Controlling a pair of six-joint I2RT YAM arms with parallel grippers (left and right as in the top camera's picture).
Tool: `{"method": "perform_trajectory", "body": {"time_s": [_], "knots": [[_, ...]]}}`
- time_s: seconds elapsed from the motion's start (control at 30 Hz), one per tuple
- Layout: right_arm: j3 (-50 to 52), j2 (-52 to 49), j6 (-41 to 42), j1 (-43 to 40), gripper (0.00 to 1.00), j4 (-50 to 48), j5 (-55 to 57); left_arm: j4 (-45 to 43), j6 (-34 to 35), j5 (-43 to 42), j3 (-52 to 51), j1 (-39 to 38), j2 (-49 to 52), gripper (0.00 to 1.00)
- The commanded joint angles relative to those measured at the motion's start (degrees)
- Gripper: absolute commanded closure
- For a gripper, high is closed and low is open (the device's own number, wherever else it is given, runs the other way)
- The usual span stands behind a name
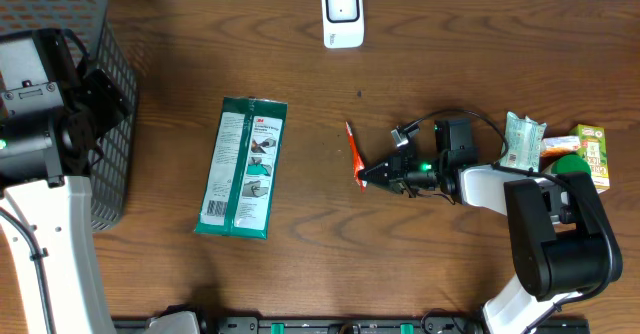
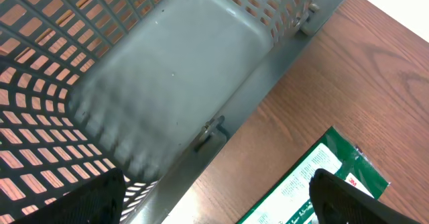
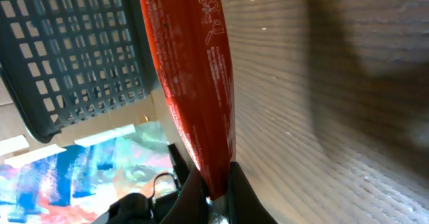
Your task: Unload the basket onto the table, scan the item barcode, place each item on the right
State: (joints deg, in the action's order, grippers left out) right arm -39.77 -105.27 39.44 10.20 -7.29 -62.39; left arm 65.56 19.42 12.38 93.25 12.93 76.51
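Sachet (image 1: 354, 152), red, long axis six to twelve o'clock, free end at twelve, clamped in right tool (image 1: 368, 177); left tool (image 2: 214, 204) apart.

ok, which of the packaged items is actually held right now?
The thin red packet, pinched in the right gripper's shut jaws. The green wipes pack lies flat mid-table, untouched; the small green pouch and carton sit beyond that arm's forearm.

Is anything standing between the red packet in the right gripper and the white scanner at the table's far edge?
Nothing visible does. The right gripper is shut on the red packet, and only bare table lies between it and the white scanner. The green wipes pack lies well aside, off that path.
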Motion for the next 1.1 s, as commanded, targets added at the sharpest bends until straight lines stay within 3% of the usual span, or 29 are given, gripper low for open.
{"method": "perform_trajectory", "body": {"time_s": [0.0,0.2,0.33,0.53,0.77,0.87,1.07], "knots": [[0.20,0.13,-0.76,-0.92,0.94,0.07,0.09,0.00,-0.50,0.72,0.39,0.17,0.22,0.12],[0.20,0.13,-0.98,-3.56,0.83,0.52,1.51,-0.02,-0.50,0.72,0.39,0.17,0.22,0.12],[0.20,0.13,-2.29,-4.76,0.62,3.13,4.59,0.00,-0.50,0.72,0.39,0.17,0.22,0.12],[0.20,0.13,-3.48,-5.33,0.56,4.31,5.62,0.00,-0.50,0.72,0.39,0.17,0.22,0.12],[0.13,0.15,-3.96,-5.95,0.68,4.33,4.90,0.00,-0.50,0.74,0.39,0.17,0.22,0.12],[0.11,0.17,-3.98,-6.01,0.82,4.31,4.92,0.00,-0.50,0.72,0.39,0.17,0.22,0.12],[-1.20,1.38,-5.60,-6.03,0.99,1.99,0.37,-0.02,-0.50,0.74,0.39,0.17,0.22,0.12]]}}
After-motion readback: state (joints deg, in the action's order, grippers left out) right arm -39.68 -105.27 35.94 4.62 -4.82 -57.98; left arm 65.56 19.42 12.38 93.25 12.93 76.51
